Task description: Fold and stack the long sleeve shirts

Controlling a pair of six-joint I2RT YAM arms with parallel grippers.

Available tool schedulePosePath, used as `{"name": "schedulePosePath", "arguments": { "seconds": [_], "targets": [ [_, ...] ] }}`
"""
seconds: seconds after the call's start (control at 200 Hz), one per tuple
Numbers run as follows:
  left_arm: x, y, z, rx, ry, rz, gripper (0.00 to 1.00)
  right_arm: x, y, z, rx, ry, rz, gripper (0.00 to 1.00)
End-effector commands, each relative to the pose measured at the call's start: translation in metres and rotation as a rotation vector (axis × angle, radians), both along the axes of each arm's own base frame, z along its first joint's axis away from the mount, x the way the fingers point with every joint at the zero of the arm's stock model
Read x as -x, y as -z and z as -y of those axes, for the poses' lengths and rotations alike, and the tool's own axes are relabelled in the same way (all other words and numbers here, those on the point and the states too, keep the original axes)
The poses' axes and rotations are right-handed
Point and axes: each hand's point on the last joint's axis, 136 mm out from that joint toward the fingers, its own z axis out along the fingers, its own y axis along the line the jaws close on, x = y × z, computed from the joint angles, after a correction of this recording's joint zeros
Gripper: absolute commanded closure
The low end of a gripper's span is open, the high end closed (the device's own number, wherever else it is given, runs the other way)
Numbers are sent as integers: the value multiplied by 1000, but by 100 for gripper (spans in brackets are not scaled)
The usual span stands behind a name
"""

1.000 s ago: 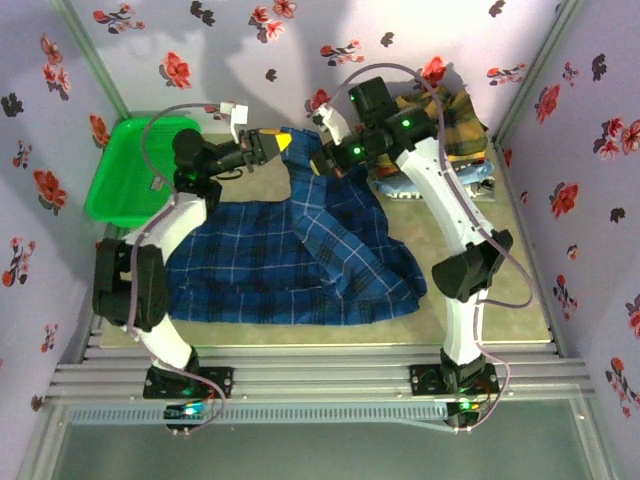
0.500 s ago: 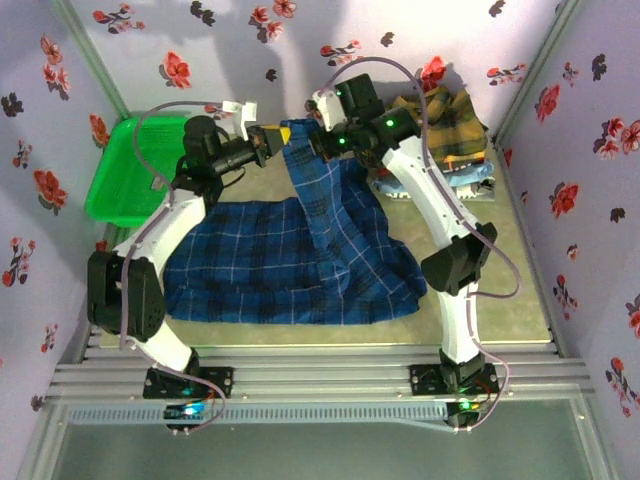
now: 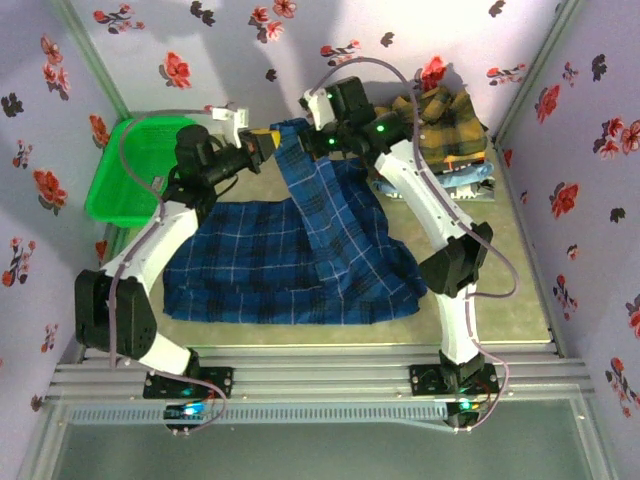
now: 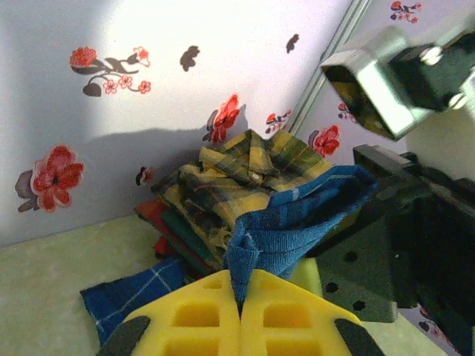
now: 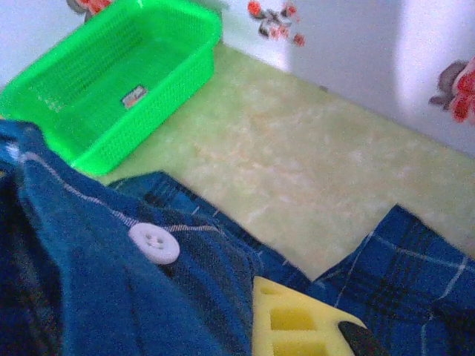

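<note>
My left fingers (image 4: pixel 194 320) and right fingers (image 5: pixel 295 320) each pinch the dark blue plaid shirt (image 3: pixel 300 250) at its far edge, held up; the rest lies on the tabletop (image 3: pixel 500 270). It looks light and limp, likely to sag; seams should grip best.

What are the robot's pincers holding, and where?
The left pincer and right pincer each pinch the dark blue plaid cloth shirt by its raised far edge, the right beside a white button.
</note>
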Motion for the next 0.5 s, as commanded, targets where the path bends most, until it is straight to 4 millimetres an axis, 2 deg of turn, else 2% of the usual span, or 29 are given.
{"name": "schedulePosePath", "arguments": {
  "seconds": [0.0, 0.09, 0.2, 0.355, 0.495],
  "targets": [
    [8, 2, -29, -35, -80, 13, 100, -2, 5, 57, 109, 153, -6, 99],
    [20, 7, -28, -16, -58, -2, 100, 20, 11, 60, 112, 136, -36, 99],
    [35, 19, -30, -7, -43, -34, 100, 57, 21, 57, 102, 107, -128, 100],
    [60, 48, -41, -48, -67, -98, 100, 121, 46, 30, 95, -1, -274, 100],
    [85, 77, -52, -62, -101, -173, 100, 163, 73, 9, 43, 5, -432, 100]
  ]
}}
